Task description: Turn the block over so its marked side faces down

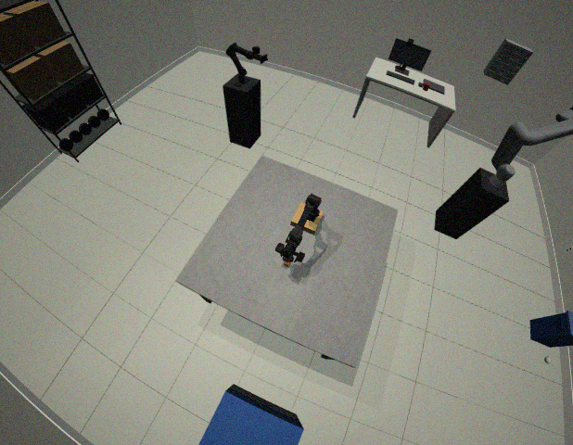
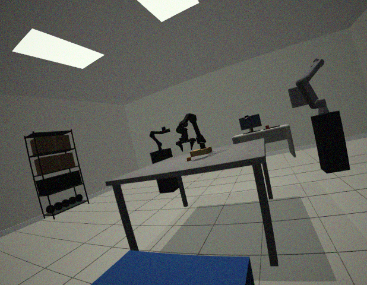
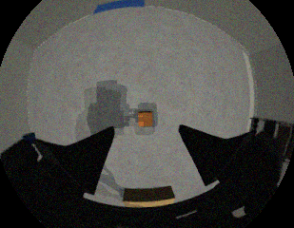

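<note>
The small orange block [image 1: 286, 263] [image 2: 189, 159] [image 3: 146, 119] rests on the grey table [image 1: 248, 287] [image 2: 230, 153] [image 3: 185, 71]. Its face towards the wrist camera is plain orange, with a lighter patch at the lower left; no dark mark shows on it. The side with the mark cannot be made out. My gripper [image 1: 290, 253] [image 2: 186, 149] [image 3: 147, 129] is open and empty. It points down and hangs above the table, clear of the block. In the wrist view the block shows just beyond the gap between the fingertips.
The arm's wooden base [image 1: 299, 215] [image 2: 201, 151] [image 3: 148, 203] stands on the table behind the block. The arm's shadow [image 1: 301, 273] [image 3: 107, 106] falls beside the block. A blue box [image 1: 253, 421] [image 2: 177, 269] stands off the table's front edge.
</note>
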Robot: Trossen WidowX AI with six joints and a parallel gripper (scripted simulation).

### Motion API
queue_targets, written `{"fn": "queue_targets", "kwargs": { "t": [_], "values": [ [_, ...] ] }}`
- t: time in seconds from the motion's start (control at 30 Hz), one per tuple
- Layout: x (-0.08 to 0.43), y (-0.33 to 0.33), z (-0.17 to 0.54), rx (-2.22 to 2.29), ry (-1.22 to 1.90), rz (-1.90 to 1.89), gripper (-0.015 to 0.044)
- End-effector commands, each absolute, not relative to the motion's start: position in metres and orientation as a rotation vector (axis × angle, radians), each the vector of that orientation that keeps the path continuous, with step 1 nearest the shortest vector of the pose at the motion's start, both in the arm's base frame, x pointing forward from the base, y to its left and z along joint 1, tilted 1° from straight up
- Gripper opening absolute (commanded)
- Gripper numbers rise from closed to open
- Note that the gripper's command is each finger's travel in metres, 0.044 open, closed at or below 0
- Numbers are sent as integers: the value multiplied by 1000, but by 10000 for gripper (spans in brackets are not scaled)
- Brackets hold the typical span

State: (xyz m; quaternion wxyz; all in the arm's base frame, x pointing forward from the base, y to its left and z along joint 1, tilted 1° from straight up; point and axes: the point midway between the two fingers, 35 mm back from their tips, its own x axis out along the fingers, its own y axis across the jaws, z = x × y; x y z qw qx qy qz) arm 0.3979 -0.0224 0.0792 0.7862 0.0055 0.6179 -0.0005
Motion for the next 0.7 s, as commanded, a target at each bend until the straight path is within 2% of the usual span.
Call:
{"fn": "queue_targets", "kwargs": {
  "t": [0.0, 0.3, 0.43, 0.67],
  "values": [
    [403, -22, 78, 9, 1466, -2, 440],
    [403, -23, 82, 7, 1543, -2, 440],
    [404, -23, 50, 7, 1543, -2, 440],
    [404, -23, 45, 7, 1543, -2, 440]
  ]
}}
